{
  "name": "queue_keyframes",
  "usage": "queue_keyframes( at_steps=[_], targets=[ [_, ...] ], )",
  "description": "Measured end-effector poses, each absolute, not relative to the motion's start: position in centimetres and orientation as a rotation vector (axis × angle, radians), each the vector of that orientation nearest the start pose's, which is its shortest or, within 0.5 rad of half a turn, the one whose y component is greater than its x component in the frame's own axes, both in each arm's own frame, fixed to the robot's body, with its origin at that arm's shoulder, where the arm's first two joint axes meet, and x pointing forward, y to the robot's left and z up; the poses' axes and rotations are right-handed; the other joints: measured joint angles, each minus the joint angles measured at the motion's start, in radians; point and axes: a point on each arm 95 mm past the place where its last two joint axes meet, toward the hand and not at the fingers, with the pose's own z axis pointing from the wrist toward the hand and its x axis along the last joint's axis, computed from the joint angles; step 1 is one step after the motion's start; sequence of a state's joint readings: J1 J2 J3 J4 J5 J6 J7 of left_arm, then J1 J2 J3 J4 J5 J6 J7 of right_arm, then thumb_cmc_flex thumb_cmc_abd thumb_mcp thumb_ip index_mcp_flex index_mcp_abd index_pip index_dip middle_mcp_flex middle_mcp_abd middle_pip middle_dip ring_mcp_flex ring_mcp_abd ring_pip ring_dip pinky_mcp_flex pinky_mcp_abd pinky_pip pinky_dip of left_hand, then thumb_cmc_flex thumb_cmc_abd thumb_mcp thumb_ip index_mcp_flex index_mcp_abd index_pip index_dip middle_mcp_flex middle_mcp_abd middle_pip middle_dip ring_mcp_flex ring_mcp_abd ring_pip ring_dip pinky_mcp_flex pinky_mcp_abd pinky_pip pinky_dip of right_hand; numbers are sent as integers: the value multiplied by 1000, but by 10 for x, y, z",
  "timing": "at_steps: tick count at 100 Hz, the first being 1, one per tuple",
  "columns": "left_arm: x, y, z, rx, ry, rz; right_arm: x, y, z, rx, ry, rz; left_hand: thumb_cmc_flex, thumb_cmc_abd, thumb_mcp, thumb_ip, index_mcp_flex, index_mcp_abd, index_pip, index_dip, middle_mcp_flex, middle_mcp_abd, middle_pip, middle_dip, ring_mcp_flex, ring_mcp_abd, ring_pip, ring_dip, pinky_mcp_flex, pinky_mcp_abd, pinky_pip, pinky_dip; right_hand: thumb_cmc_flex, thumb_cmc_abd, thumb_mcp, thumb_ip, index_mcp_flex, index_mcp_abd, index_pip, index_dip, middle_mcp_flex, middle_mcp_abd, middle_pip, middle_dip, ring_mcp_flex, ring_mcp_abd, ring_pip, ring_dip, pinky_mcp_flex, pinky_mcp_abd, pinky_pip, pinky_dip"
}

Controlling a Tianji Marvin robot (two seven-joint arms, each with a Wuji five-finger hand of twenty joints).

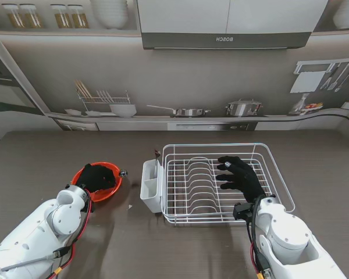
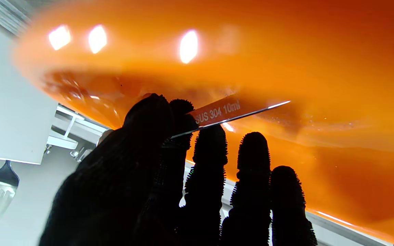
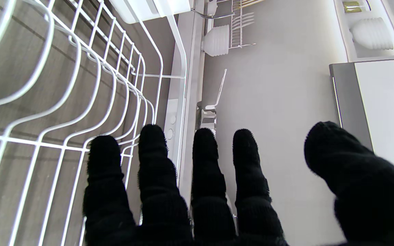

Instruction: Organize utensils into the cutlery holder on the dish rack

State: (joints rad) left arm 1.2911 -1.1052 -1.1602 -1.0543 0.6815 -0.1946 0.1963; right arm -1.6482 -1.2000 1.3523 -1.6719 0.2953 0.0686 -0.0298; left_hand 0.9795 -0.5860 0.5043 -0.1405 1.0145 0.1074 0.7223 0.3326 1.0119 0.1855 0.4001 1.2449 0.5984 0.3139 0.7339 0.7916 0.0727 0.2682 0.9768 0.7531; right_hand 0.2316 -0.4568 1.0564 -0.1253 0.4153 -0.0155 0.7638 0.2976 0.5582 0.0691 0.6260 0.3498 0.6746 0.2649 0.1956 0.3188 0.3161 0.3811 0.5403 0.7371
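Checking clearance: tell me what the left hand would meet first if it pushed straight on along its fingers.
Probably the orange bowl's inner wall; the left hand pinches a metal measuring spoon handle just short of it.

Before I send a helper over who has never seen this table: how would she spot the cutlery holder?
Find the white wire dish rack in the middle of the brown table. The cutlery holder hangs on its left end, on the side toward the red bowl. It is the only solid-walled white plastic box there, split into compartments, while the rack is open wire.
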Motion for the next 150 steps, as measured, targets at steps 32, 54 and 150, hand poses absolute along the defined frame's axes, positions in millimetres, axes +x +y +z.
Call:
queue_keyframes(
  at_steps=[32,54,150],
  targets=[
    [468,87,-381,-1497,1241,-1570,394,-12,-317,-2265,-296,-2004,2,0,22,0,2,31,2,32,27,-1,-46,0,3,0,1,-1,23,0,11,-12,0,0,0,0,0,0,0,0,0,0,0,0,0,0,0,0,0,0,0,0],
    [469,89,-378,-1506,1186,-1605,394,-12,-317,-2266,-296,-2004,2,0,35,0,2,41,3,39,39,-2,-67,-1,25,0,1,-4,36,-1,12,-14,0,0,0,0,0,0,0,0,0,0,0,0,0,0,0,0,0,0,0,0],
    [465,85,-346,-1504,966,-1797,393,-10,-319,-2264,-302,-1996,2,0,47,0,3,46,5,42,61,-3,-77,-1,36,0,-3,-17,39,-1,24,-28,0,0,0,0,0,1,0,0,0,0,0,0,0,0,0,0,0,0,0,0]
  ],
)
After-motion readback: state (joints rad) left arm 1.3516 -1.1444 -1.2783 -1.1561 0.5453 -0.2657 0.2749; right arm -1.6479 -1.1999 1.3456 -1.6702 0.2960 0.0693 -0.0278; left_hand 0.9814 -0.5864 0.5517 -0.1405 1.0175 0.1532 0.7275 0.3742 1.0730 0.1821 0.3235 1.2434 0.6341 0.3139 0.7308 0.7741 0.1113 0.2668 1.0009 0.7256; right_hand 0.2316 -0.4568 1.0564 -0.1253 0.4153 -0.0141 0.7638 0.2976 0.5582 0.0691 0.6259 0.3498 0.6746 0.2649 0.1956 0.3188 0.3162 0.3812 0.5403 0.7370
